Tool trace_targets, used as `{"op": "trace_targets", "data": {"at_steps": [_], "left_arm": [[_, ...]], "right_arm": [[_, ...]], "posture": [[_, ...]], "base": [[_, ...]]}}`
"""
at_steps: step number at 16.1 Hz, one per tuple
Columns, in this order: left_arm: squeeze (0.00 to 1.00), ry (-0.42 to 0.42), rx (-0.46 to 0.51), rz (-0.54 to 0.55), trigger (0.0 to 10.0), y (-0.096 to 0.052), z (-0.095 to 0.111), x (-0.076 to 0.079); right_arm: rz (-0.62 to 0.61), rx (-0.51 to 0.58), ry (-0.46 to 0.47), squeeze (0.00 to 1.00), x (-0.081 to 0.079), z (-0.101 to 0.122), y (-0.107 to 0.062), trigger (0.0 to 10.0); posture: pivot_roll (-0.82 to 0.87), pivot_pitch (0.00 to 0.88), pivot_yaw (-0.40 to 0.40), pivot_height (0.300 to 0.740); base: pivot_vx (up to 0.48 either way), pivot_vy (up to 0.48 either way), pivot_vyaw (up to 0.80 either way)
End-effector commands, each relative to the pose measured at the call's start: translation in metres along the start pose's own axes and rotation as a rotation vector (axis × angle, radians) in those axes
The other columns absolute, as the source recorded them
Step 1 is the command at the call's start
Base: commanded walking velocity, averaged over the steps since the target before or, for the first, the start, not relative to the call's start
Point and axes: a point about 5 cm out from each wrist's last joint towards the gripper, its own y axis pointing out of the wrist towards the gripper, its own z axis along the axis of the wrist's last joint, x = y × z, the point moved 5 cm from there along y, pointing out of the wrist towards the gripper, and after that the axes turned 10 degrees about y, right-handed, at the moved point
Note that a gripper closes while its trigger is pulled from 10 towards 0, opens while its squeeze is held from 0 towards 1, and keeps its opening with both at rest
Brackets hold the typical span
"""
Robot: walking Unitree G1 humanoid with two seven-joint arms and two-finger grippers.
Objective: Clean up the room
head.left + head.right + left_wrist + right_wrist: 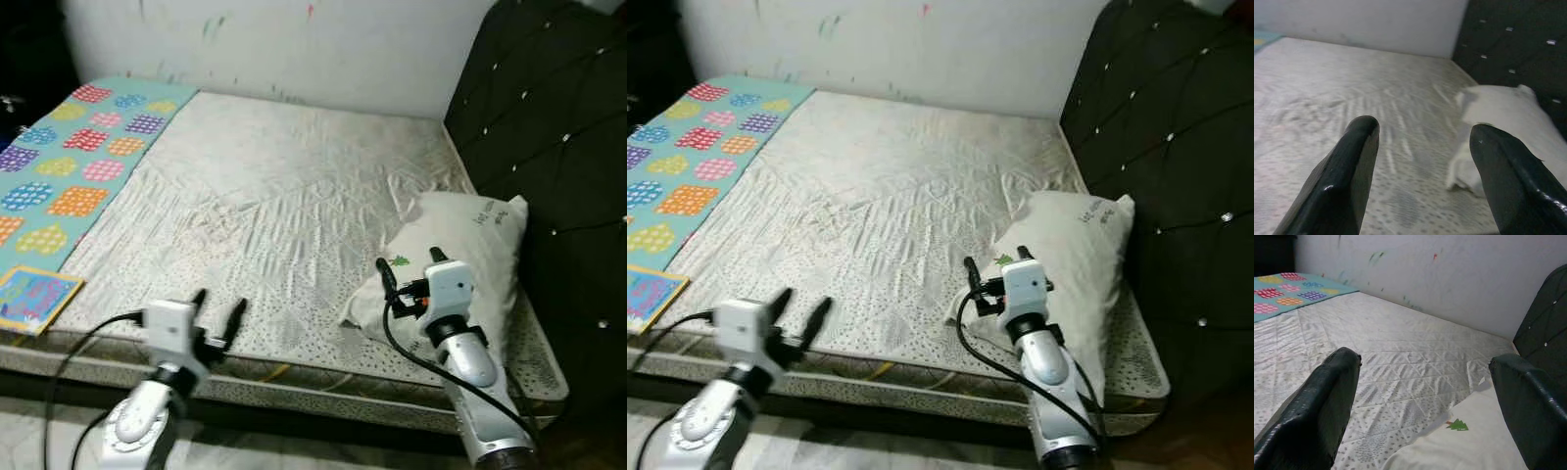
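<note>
Filling the scene, a bed (pixel 294 196) with a wrinkled white patterned sheet stands against a pale, paint-flecked wall (pixel 323 49); a dark tufted headboard (pixel 549 147) rises on my right. Along the bed's left side lies a teal blanket with coloured patches (pixel 69 166), a small picture book (pixel 34 297) at its near end. White pillow (pixel 470 264) — near edge, just beside the headboard. My right gripper (pixel 411 269) hovers at the pillow's near corner, fingers spread wide; my left gripper (pixel 217 311) hangs over the mattress edge — likewise parted, holding nothing.
</note>
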Motion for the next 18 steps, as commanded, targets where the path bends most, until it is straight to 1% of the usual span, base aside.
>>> {"op": "trace_targets", "data": {"at_steps": [1, 2, 3, 4, 6, 9, 10, 13, 14, 17, 18], "left_arm": [[0.00, 0.012, 0.010, -0.056, 10.0, 0.007, 0.005, 0.011], [0.00, 0.008, 0.010, -0.061, 10.0, 0.008, 0.006, 0.012], [0.00, 0.005, 0.012, -0.058, 10.0, 0.008, 0.007, 0.012], [0.00, -0.018, 0.023, -0.014, 10.0, 0.008, 0.009, 0.008], [0.00, -0.037, 0.042, 0.061, 10.0, 0.009, 0.012, -0.001], [0.00, -0.039, 0.071, 0.132, 10.0, 0.007, 0.018, -0.007], [0.00, -0.047, 0.076, 0.157, 10.0, 0.006, 0.020, -0.009], [0.00, -0.041, 0.085, 0.172, 10.0, 0.006, 0.023, -0.010], [0.00, -0.041, 0.085, 0.180, 10.0, 0.006, 0.023, -0.011], [0.00, -0.049, 0.075, 0.205, 10.0, 0.005, 0.022, -0.016], [0.00, -0.051, 0.070, 0.209, 10.0, 0.006, 0.021, -0.016]], "right_arm": [[0.007, 0.014, 0.000, 0.00, -0.001, 0.006, 0.001, 10.0], [0.011, 0.019, 0.000, 0.00, -0.003, 0.007, 0.001, 10.0], [0.005, 0.029, 0.005, 0.00, -0.003, 0.011, 0.002, 10.0], [-0.013, 0.035, 0.012, 0.00, 0.000, 0.012, 0.002, 10.0], [-0.032, 0.027, 0.019, 0.00, 0.003, 0.009, 0.001, 10.0], [-0.023, 0.020, 0.020, 0.00, 0.001, 0.008, 0.000, 10.0], [-0.012, 0.020, 0.021, 0.00, -0.002, 0.009, 0.002, 10.0], [-0.001, 0.026, 0.025, 0.00, -0.005, 0.012, 0.010, 10.0], [-0.006, 0.028, 0.026, 0.00, -0.004, 0.012, 0.011, 10.0], [-0.020, 0.026, 0.029, 0.00, -0.002, 0.010, 0.007, 10.0], [-0.021, 0.026, 0.029, 0.00, -0.002, 0.009, 0.007, 10.0]], "posture": [[-0.06, 0.024, -0.093, 0.740], [-0.06, 0.024, -0.093, 0.740], [-0.07, 0.028, -0.074, 0.740], [-0.07, 0.034, -0.067, 0.740], [-0.07, 0.041, -0.069, 0.740], [-0.06, 0.050, -0.077, 0.740], [-0.05, 0.052, -0.088, 0.740], [-0.03, 0.050, -0.088, 0.740], [-0.03, 0.050, -0.088, 0.740], [-0.03, 0.052, -0.075, 0.740], [-0.03, 0.052, -0.074, 0.740]], "base": [[0.251, 0.000, 0.00], [0.247, 0.000, 0.00], [0.247, 0.000, 0.00], [0.266, 0.000, 0.00], [0.279, 0.000, 0.00], [0.290, 0.000, 0.00], [0.289, 0.000, 0.00], [0.290, 0.000, 0.00], [0.292, 0.000, 0.00], [0.274, 0.000, 0.00], [0.000, 0.000, 0.00]]}}
